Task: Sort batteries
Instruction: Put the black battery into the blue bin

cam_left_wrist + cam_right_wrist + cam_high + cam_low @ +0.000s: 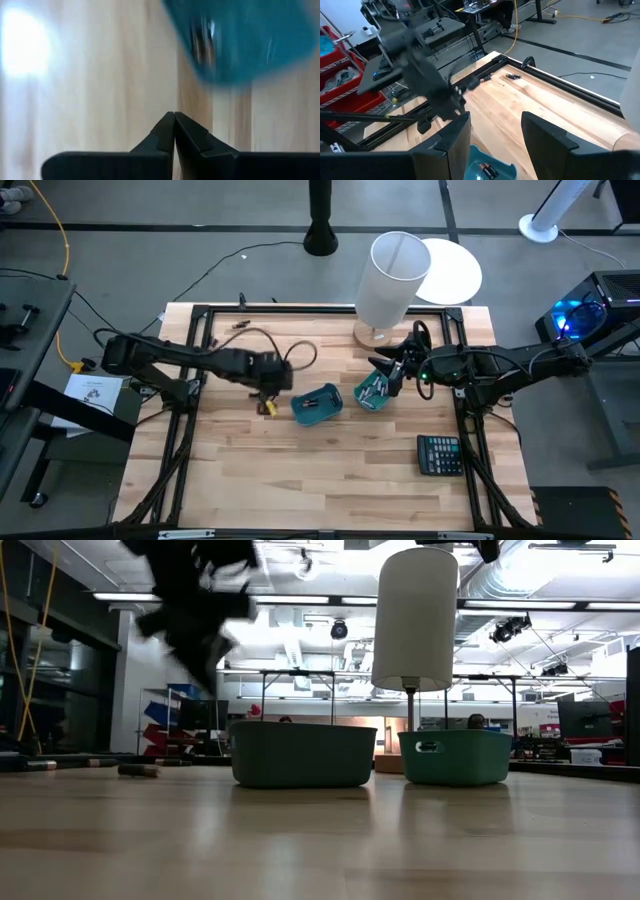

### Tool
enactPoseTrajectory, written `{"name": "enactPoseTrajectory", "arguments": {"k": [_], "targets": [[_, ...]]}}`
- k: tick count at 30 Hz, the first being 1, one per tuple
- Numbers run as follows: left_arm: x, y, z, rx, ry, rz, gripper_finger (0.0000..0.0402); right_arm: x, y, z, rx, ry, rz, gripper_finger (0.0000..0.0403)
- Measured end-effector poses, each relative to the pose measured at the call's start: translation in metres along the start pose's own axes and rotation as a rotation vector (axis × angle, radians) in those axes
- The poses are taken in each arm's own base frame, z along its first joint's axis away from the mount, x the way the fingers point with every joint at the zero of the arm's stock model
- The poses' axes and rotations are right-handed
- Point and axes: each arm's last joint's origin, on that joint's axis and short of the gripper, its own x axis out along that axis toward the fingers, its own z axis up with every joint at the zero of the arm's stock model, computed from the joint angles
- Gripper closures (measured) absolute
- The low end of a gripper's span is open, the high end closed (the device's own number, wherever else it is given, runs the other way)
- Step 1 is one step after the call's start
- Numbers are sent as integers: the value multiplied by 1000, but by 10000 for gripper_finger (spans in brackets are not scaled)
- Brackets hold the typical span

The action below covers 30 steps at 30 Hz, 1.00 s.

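where they lie in a teal bin [487, 167], batteries [489, 171] look small, dark.

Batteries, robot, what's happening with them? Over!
Left pincer shut, empty, beside the left bin. Right pincer open over the right bin. Batteries in bins, strays on table. Nothing blocking.
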Motion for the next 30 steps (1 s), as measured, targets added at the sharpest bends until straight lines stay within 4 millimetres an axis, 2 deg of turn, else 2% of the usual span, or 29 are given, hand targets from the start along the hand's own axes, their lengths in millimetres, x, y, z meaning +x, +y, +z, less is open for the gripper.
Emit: {"name": "enactPoseTrajectory", "arguments": {"k": [3,5,7,9,13,17,25,30], "targets": [[-17,6,22,-15,-132,19,398,0,0,0,13,0,0,231],[-19,10,24,-13,-131,71,401,0,0,0,15,1,0,231],[-17,18,15,-50,-46,162,399,0,0,0,15,1,1,231],[-14,35,2,-141,64,197,388,0,0,0,26,1,0,231],[5,68,-26,-306,169,60,349,0,0,0,28,2,0,231],[16,92,-42,-303,175,-18,300,0,0,0,29,2,0,231],[37,99,-79,-136,288,-34,218,0,0,0,38,4,-1,231],[47,104,-86,-95,241,-3,199,1,-1,0,40,-2,-12,231]]}}
